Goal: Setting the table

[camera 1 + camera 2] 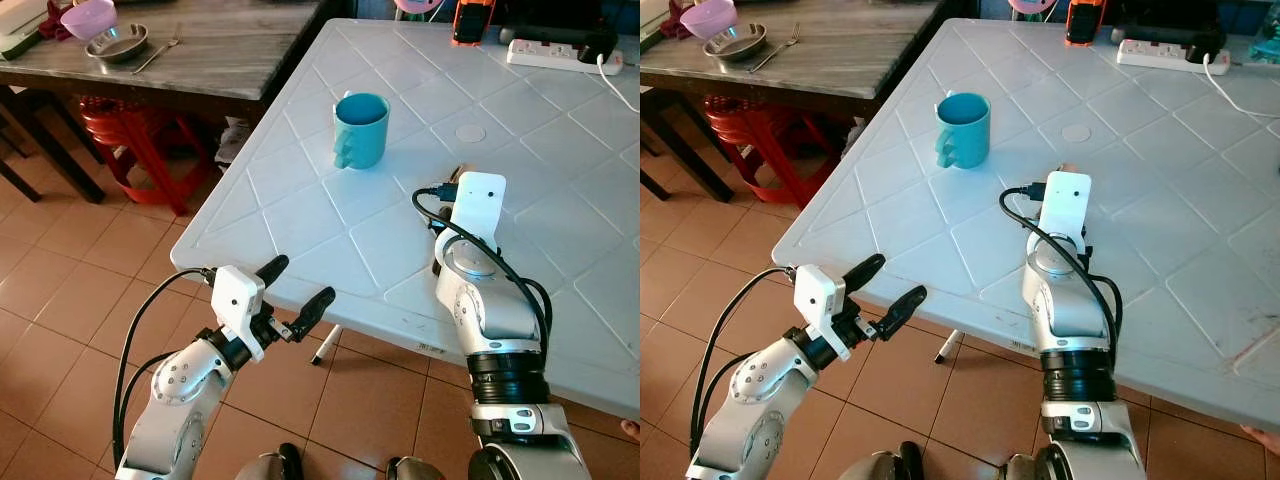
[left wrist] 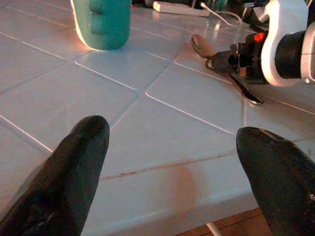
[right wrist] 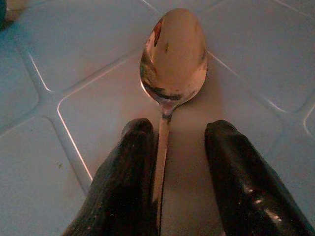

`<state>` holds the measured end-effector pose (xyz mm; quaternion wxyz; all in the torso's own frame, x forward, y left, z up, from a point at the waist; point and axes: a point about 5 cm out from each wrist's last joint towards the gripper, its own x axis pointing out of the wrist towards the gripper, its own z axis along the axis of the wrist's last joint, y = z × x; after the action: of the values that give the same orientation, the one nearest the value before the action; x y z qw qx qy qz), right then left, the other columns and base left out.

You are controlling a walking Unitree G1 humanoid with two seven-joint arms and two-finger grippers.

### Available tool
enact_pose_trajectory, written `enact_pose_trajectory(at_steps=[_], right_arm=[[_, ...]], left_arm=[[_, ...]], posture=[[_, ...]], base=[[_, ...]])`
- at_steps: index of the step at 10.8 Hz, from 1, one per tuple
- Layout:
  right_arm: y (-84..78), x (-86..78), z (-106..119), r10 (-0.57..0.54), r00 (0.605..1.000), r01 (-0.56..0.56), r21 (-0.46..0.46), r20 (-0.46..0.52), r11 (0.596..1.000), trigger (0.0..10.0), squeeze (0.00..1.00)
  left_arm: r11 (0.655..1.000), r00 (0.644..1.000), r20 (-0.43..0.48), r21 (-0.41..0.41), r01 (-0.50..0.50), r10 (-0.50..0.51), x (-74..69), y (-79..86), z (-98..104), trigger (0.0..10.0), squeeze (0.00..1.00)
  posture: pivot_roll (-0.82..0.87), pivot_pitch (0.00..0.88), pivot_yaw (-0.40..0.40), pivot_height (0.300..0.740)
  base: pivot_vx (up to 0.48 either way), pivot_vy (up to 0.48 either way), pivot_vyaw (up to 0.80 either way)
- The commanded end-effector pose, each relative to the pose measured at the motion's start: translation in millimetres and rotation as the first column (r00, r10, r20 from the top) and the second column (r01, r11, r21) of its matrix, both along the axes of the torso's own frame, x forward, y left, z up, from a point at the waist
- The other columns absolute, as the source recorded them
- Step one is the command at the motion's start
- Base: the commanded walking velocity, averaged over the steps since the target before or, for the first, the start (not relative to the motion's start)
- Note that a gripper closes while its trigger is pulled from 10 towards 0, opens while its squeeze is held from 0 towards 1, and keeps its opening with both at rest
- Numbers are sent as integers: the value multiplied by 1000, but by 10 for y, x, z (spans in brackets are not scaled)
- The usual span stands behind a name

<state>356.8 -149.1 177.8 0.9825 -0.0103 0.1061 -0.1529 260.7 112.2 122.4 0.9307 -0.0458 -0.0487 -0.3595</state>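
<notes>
A metal spoon (image 3: 172,54) lies flat on the white plastic table (image 1: 300,200), its bowl pointing away from me. My right gripper (image 3: 177,130) rests low over the spoon's handle, open. The handle runs between the two fingers and lies against one of them, with a gap to the other. The left wrist view shows the same spoon (image 2: 203,45) and right gripper (image 2: 224,60) from the side. A teal mug (image 1: 360,130) stands upright farther back and to the left of the spoon. My left gripper (image 1: 295,298) hangs open and empty just off the table's near edge.
A dark wooden table (image 1: 220,50) at the back left carries a purple bowl (image 1: 88,17), a metal bowl (image 1: 117,42) and a fork (image 1: 158,52). Red stools (image 1: 135,135) stand under it. A white power strip (image 1: 555,53) and its cable lie at the white table's far right.
</notes>
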Motion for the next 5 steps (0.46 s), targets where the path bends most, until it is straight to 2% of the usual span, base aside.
enact_pose_trajectory(at_steps=[1,3,5], right_arm=[[-132,-23,-179,-52,996,52,7,-79,999,0,0],[-174,-12,-198,-60,995,61,14,-81,998,0,0],[-152,-27,-261,-55,994,58,34,-92,998,0,0]], left_arm=[[1000,1000,5,11,10,-10,-36,22,-1,10000,0],[1000,1000,4,14,16,-16,-42,19,-3,10000,0],[1000,1000,3,16,19,-19,-45,13,-3,10000,0]], posture=[[-96,222,122,740],[-94,225,125,740],[-92,227,127,740]], base=[[0,0,0],[0,0,0],[0,0,0]])
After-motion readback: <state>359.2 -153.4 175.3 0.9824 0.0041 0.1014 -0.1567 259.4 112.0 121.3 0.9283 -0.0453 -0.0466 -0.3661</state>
